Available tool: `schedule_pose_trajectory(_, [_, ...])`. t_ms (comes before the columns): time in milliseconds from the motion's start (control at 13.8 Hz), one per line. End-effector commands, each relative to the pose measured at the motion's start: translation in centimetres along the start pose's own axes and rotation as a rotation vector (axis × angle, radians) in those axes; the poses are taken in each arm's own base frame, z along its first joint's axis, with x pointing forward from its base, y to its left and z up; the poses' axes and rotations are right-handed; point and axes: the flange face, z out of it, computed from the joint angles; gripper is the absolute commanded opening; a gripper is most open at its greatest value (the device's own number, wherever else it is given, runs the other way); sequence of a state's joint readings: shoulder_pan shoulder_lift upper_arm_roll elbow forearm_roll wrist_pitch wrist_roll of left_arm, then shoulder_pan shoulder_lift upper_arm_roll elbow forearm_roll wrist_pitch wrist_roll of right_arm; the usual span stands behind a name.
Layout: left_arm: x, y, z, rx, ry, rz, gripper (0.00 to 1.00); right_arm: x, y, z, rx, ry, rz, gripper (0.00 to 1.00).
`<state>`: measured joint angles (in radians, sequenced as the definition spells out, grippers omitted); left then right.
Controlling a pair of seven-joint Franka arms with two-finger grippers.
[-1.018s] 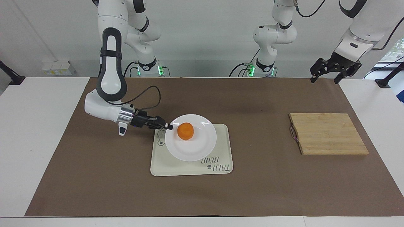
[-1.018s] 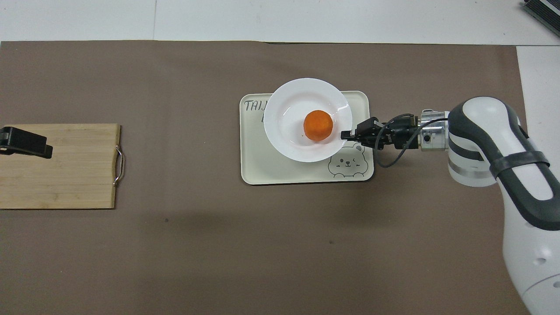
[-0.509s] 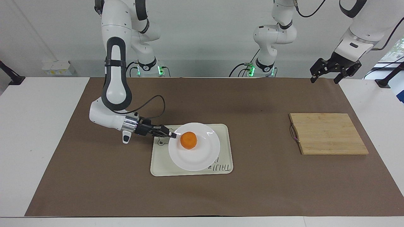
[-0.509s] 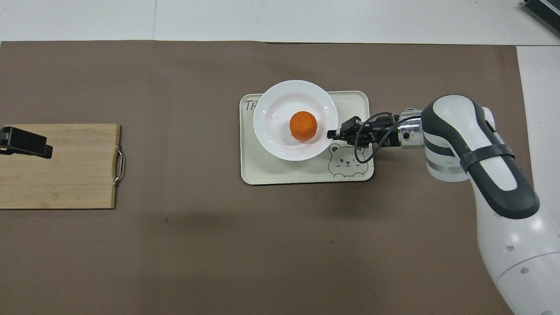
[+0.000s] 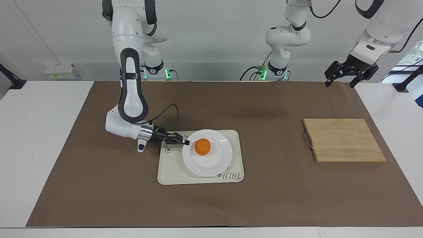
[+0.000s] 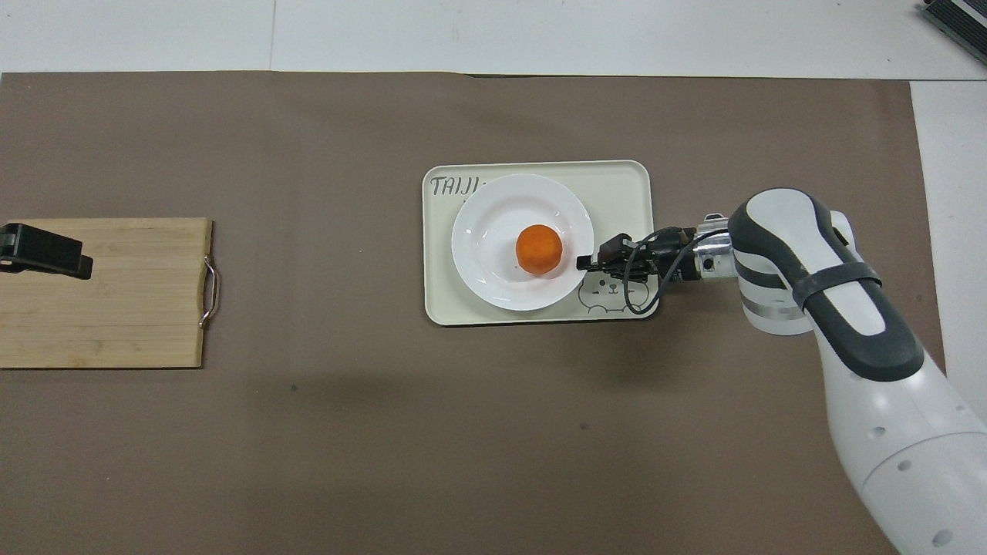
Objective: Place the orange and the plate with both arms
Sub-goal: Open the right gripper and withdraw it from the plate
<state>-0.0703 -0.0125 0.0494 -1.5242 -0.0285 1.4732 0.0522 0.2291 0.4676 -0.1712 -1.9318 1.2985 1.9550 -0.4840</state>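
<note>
The white plate lies level and low on the cream tray; whether it rests there or hangs just above, I cannot tell. The orange sits in the middle of the plate. My right gripper reaches in low from the right arm's end and is shut on the plate's rim. My left gripper waits open and empty, raised over the wooden cutting board's outer end.
The wooden cutting board, with a metal handle, lies toward the left arm's end of the table. A brown mat covers the table. The tray has a bear drawing under the right gripper.
The right gripper has brought the plate with the orange down onto the tray and a little toward the table's middle. The left arm has not moved.
</note>
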Motion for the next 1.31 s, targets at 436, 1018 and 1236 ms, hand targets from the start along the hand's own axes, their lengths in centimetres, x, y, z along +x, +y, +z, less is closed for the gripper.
schedule_pose_trajectory(436, [-0.1,-0.1,-0.4,0.005,-0.012,-0.011,1.00,-0.4,0.0,-2.1,-0.049,-0.016,-0.035,1.00])
schedule_pose_trajectory(1018, [0.0,-0.1,-0.4,0.005,-0.011,-0.012,1.00,-1.0,-6.9,-9.3,-0.252,0.028,-0.071,1.00])
schedule_pose_trajectory(1236, [0.0,-0.1,-0.4,0.005,-0.011,-0.011,1.00,-2.3,-10.1,-13.8,-0.499,0.063,-0.118,1.00])
